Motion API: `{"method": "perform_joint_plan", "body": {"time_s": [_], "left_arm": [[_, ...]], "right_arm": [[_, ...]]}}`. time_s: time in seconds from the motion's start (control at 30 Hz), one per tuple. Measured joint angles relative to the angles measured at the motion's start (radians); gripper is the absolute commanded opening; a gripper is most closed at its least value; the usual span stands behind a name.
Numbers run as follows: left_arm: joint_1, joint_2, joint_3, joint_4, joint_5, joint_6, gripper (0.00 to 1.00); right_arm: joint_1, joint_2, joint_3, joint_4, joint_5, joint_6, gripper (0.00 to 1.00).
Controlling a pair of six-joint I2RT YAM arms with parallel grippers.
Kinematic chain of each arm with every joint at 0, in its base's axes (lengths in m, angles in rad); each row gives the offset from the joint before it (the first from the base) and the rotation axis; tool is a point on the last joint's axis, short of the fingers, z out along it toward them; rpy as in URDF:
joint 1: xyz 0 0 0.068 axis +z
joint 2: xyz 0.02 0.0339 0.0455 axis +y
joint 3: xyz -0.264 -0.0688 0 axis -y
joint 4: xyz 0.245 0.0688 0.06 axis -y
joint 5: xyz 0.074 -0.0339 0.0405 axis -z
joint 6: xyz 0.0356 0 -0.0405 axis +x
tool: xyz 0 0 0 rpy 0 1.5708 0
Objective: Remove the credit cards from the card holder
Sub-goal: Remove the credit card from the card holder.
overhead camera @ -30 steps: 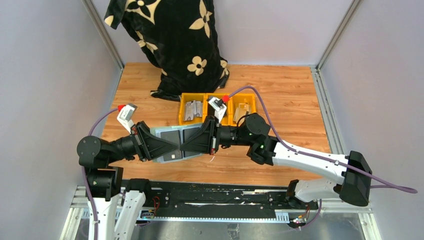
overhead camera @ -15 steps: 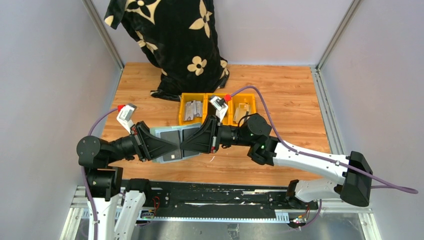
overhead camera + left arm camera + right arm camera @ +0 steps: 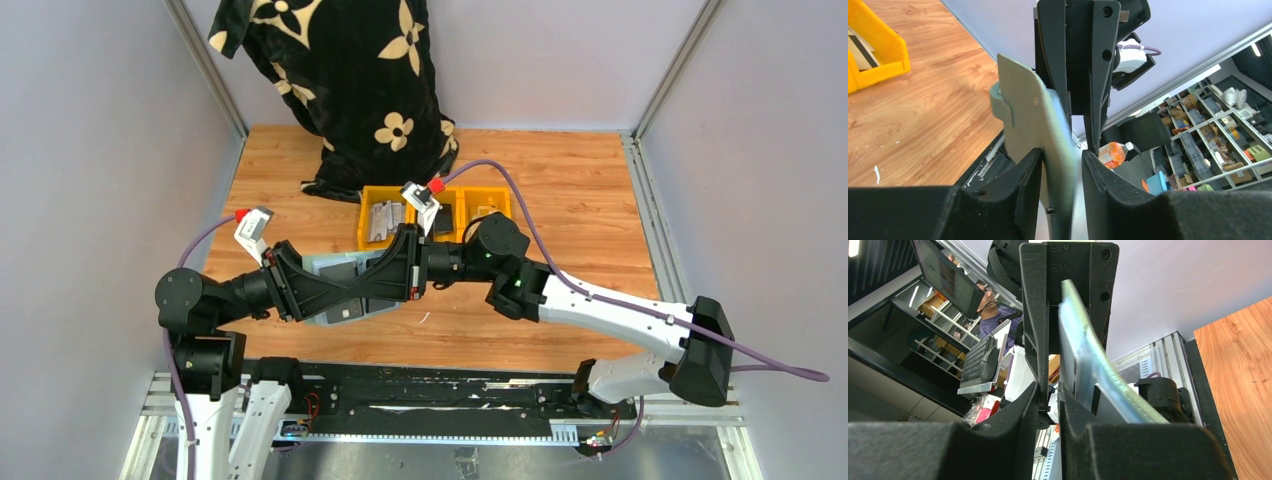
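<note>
Left gripper (image 3: 1062, 162) is clamping the open card holder (image 3: 1030, 115) above the surface (image 3: 923, 100). I cannot tell the right gripper's (image 3: 1049, 400) state. Cards are seemingly waiting inside.

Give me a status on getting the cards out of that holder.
Done: the card holder is open. In hand: its flap sits between the left gripper's fingers, the right gripper alongside; whether either grips is unclear. Left: a dark card seems still pocketed; none is visibly out.

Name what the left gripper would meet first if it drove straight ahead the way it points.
The card holder: its flap stands between the left gripper's fingers. Right behind it the right gripper faces head-on, probably close, though depth is unclear.
</note>
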Motion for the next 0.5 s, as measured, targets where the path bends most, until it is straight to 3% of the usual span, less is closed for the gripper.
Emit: {"method": "perform_joint_plan", "body": {"time_s": [0.37,0.5], "left_arm": [[0.000,0.016,0.020,-0.013,-0.017,0.008,0.31],[0.001,0.016,0.024,-0.009,-0.020,0.008,0.10]], "right_arm": [[0.002,-0.051,-0.023,-0.079,0.065,-0.010,0.35],[0.001,-0.061,-0.028,-0.079,0.066,-0.004,0.36]]}}
